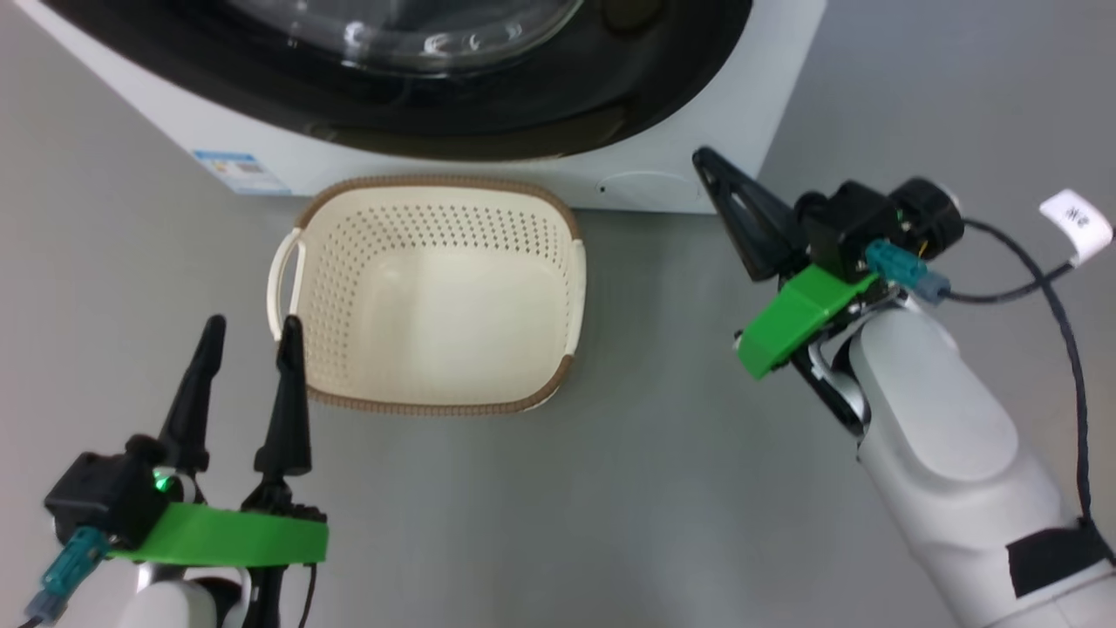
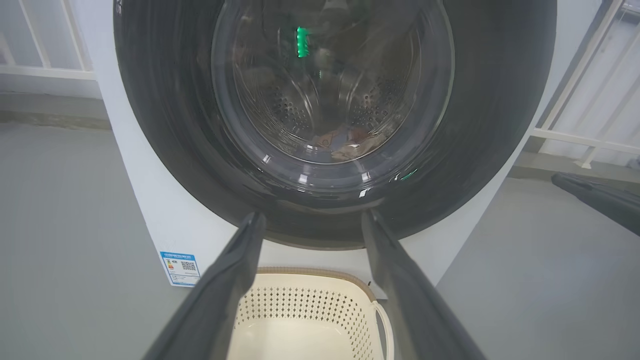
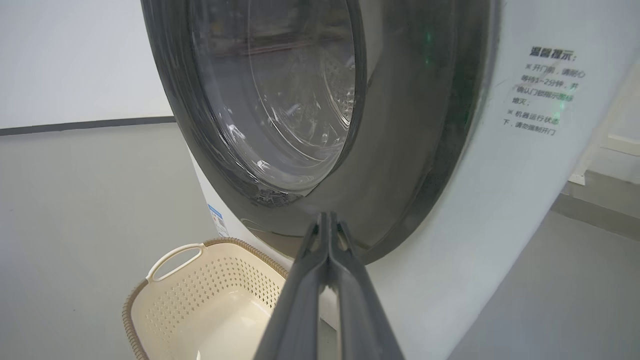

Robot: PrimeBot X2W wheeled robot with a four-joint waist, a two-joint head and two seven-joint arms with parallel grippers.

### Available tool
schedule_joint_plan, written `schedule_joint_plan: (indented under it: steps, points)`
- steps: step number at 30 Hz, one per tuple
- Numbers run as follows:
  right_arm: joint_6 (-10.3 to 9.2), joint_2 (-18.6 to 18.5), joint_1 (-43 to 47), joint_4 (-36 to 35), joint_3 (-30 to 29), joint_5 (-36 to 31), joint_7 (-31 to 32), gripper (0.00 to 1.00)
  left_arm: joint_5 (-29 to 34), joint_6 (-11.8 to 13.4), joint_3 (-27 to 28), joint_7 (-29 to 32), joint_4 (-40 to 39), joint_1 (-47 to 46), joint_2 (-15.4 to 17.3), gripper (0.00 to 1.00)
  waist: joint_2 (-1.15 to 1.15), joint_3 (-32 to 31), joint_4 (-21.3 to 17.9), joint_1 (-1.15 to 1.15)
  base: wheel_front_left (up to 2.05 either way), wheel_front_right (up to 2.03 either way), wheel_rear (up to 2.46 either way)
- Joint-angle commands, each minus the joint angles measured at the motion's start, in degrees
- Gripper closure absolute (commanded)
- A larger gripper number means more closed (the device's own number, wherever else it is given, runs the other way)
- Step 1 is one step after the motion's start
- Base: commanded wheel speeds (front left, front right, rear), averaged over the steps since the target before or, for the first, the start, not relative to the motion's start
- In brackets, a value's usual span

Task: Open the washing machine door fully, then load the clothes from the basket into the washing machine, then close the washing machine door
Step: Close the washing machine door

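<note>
Cream basket stands upright on the grey floor, directly in front of the machine. Its far rim is just beside the machine's lower front edge; contact cannot be confirmed. Basket interior: bare perforated walls and a smooth bottom.

Door is closed flat against the machine front, directly above the basket. Drum, seen through the door glass in the left wrist view, contains the clothes: orange and cream pieces lying at the drum's bottom, near the glass.

Blue label sits at the lower left corner of the machine front. Round flap sits low at the right, just beyond the basket's far right corner.

Left gripper: fingers spread wide, holding nothing. Tips are in the air beside the basket's left handle and point toward the door.

Right gripper: fingers pressed together, nothing between them. Tips are near the machine's lower right front corner, apart from the basket. In the right wrist view the tips point at the door's lower rim; contact cannot be confirmed.
</note>
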Motion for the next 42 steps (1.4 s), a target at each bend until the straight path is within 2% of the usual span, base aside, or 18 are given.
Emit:
schedule_joint_plan:
  steps: [1, 2, 3, 4, 14, 24, 32, 42]
  points:
    - [-0.33, 1.5, 2.1, -1.9, 0.4, 0.3, 0.0, 1.0, -0.2, -0.1, 2.4, -0.4, -1.4, 0.9, 1.3, 0.0, 0.0, -2.9, -2.4, 0.0, 0.0, 0.0, 0.0]
    - [-0.33, 1.7, 3.0, -2.2, -0.1, 0.4, 0.0, 0.84, -0.1, -0.1, 2.7, -0.4, -1.4, 1.2, 1.3, 0.0, 0.0, -3.5, -2.7, 0.0, 0.0, 0.0, 0.0]
    - [-0.33, 1.9, 4.0, -2.5, -0.7, 0.6, 0.0, 0.55, 0.0, -0.1, 2.9, -0.4, -1.4, 1.6, 1.3, 0.0, 0.0, -4.2, -3.1, 0.0, 0.0, 0.0, 0.0]
    - [-0.33, 2.0, 5.0, -2.8, -1.0, 0.7, 0.0, 0.0, 0.2, -0.1, 3.2, -0.4, -1.4, 2.0, 1.3, 0.0, 0.0, -4.8, -3.5, 0.0, 0.0, 0.0, 0.0]
    - [-0.33, 3.2, 14.1, -5.9, -3.4, 0.6, 0.0, 0.0, 2.1, -0.1, 5.0, -0.4, -1.0, 6.4, 1.4, 0.0, 0.0, -10.8, -7.7, 0.0, 0.0, 0.0, 0.0]
    - [-0.33, 3.4, 21.7, -9.2, -6.7, 0.4, 0.0, 0.0, 3.7, -0.1, 6.9, -0.4, -0.4, 9.9, 1.5, 0.0, 0.0, -14.3, -12.1, 0.0, 0.0, 0.0, 0.0]
    - [-0.33, 4.9, 27.5, -12.1, -8.3, -1.7, 0.0, 0.0, 4.2, -0.1, 8.2, -0.4, -0.7, 13.9, 1.4, 0.0, 0.0, -17.6, -15.7, 0.0, 0.0, 0.0, 0.0]
    - [-0.33, 5.9, 34.2, -14.7, -11.4, -3.5, 0.0, 0.0, 5.5, -0.1, 9.1, -0.4, -1.3, 18.2, 1.4, 0.0, 0.0, -20.6, -16.5, 0.0, 0.0, 0.0, 0.0]
